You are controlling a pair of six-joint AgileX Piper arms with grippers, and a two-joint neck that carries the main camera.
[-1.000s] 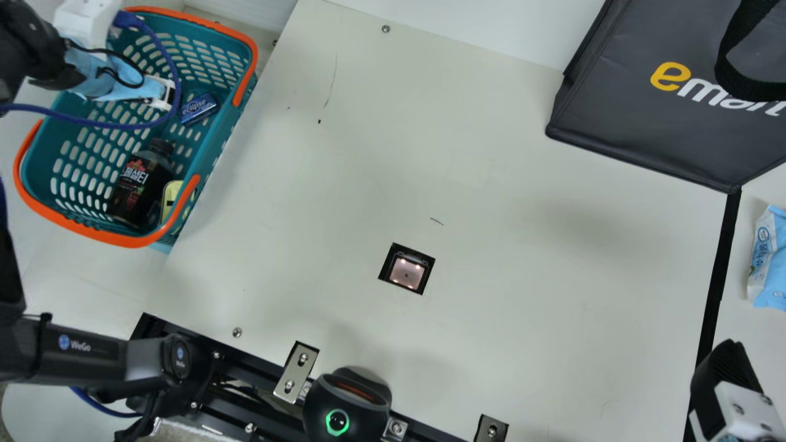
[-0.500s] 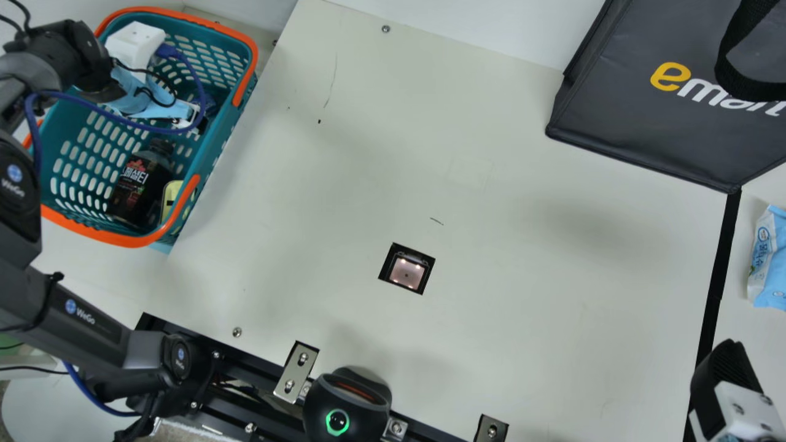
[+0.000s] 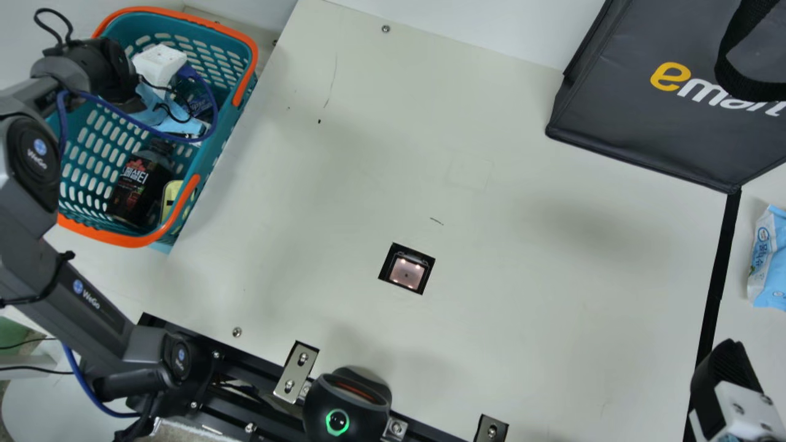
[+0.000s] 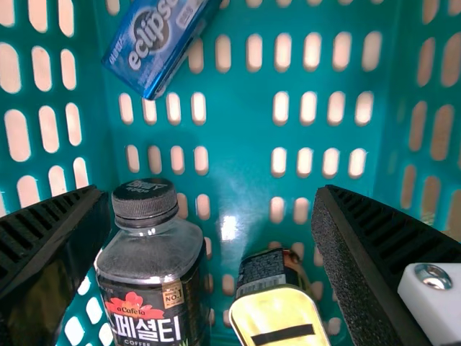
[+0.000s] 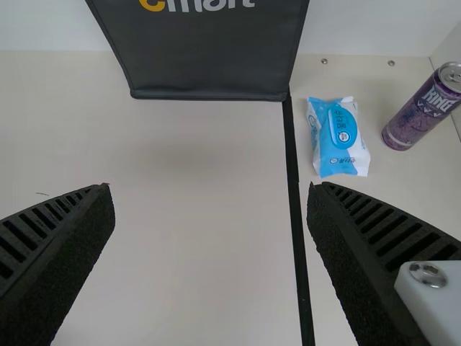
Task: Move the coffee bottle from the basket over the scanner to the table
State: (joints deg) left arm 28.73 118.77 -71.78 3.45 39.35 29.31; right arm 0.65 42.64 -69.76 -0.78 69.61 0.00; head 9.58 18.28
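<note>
Your L gripper (image 4: 212,194) is open & empty, R gripper (image 5: 209,189) too. Dark plastic coffee bottle w/ black cap (image 3: 136,190) sits in the orange-rimmed teal plastic basket (image 3: 126,240), main view upper left. It's off-centre under L, so dropping straight prob. knocks it; small yellow-topped container (image 3: 170,197) beside it could snag you.

coffee bottle (image 4: 151,285): "페셜티", "COFFEE" beneath, "NO.1" on a small tan label | blue tin (image 4: 162,43): "eclipse" | dark grey bag (image 3: 638,135): "emart", yellow "e", rest white | left arm (image 3: 92,310): "WeGo", repeated along it | purple can (image 5: 421,112): lettering, unclear | wipes pack (image 5: 337,140): print too small
</note>
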